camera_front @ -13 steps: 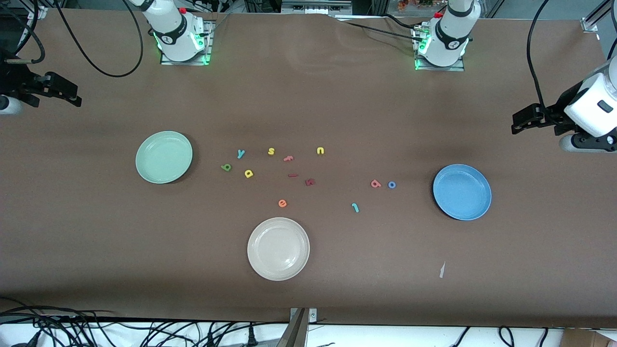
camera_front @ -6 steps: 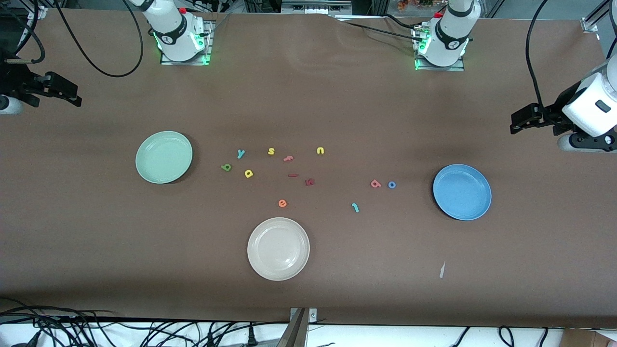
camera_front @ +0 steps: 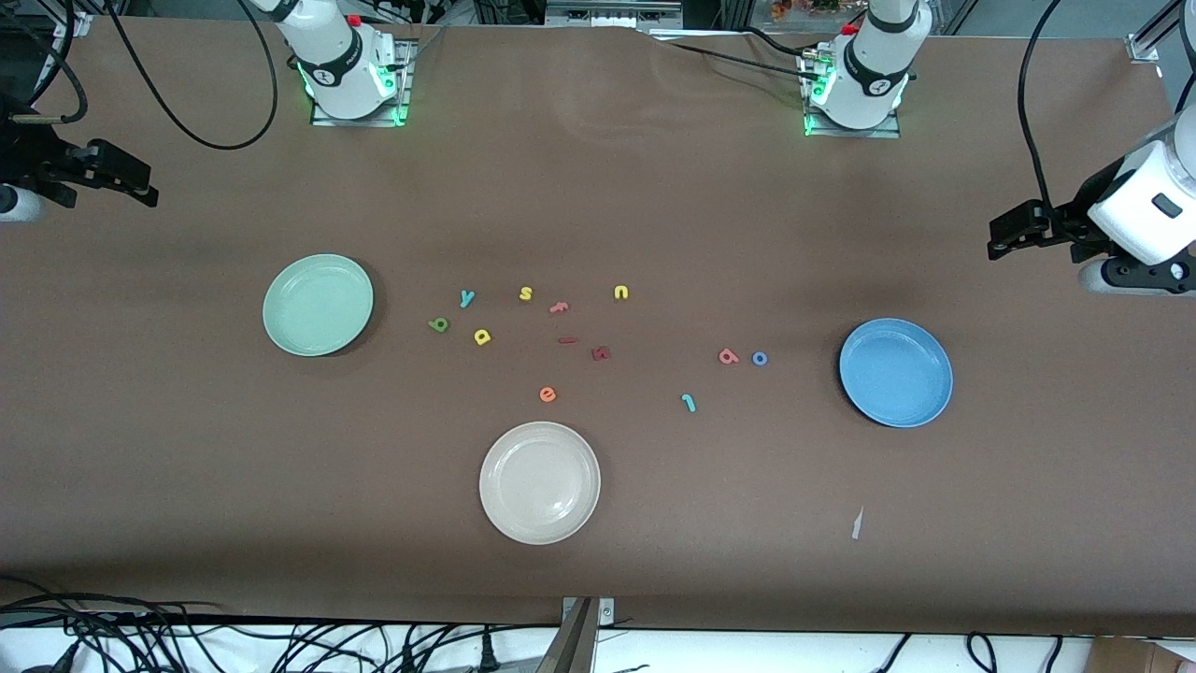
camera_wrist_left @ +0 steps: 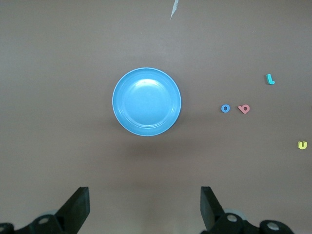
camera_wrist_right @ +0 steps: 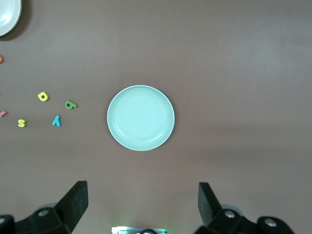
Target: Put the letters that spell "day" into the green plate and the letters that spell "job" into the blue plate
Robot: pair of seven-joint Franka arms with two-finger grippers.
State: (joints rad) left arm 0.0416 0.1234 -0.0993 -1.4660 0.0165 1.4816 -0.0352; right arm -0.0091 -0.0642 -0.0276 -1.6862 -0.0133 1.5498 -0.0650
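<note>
The green plate lies toward the right arm's end. Beside it lie the dark green letter, the yellow letter and the teal "y". The blue plate lies toward the left arm's end. Near it are the blue "o", the salmon letter and the teal "j". My left gripper hangs open and empty high over its table end. My right gripper does the same.
A cream plate lies nearest the front camera. Mid-table lie a yellow "s", a yellow "u", an orange "e", a pink letter and two dark red letters. A paper scrap lies near the blue plate.
The left arm has stayed where it was. The right arm, plates and letters have not moved.
</note>
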